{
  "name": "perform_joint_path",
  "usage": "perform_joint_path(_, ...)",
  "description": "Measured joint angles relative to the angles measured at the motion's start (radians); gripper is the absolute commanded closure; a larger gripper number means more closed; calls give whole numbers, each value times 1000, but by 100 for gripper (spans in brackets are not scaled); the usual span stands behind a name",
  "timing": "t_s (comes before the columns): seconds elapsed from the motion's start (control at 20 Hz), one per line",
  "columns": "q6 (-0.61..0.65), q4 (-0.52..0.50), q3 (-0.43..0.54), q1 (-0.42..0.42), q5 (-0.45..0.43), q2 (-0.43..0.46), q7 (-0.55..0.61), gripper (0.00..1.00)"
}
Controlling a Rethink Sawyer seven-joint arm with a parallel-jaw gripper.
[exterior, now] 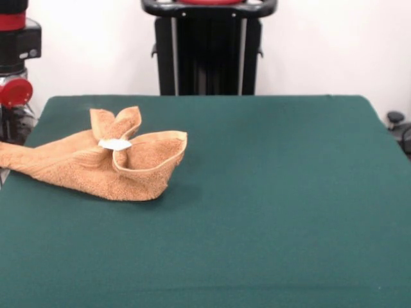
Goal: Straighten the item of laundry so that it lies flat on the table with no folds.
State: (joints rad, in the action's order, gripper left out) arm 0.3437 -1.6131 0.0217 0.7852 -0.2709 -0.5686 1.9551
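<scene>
An orange-tan terry towel, the item of laundry (96, 165), lies crumpled on the left part of the dark green table (270, 192). One end drapes past the table's left edge. Its far side is bunched into upright folds, and a curled hem stands up on the right. A small white tag (115, 144) shows at the middle of the bunch. The gripper shows in the front view; above it, a red and black part of the arm (16, 58) stands at the far left edge.
The robot's black pedestal (209, 51) rises behind the table's far edge at the centre. A small black object (395, 119) sits off the table's right side. Green cloth stretches right of and in front of the towel.
</scene>
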Motion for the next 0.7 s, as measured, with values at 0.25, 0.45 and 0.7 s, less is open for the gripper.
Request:
perform_joint_path(0.25, 0, 7, -30, -66, 55, 5, 0, 0)
perform_joint_path(0.45, 1, 10, -60, -121, 100, 13, 0, 0)
perform_joint_path(0.7, 0, 12, -89, -169, 144, 34, 0, 0)
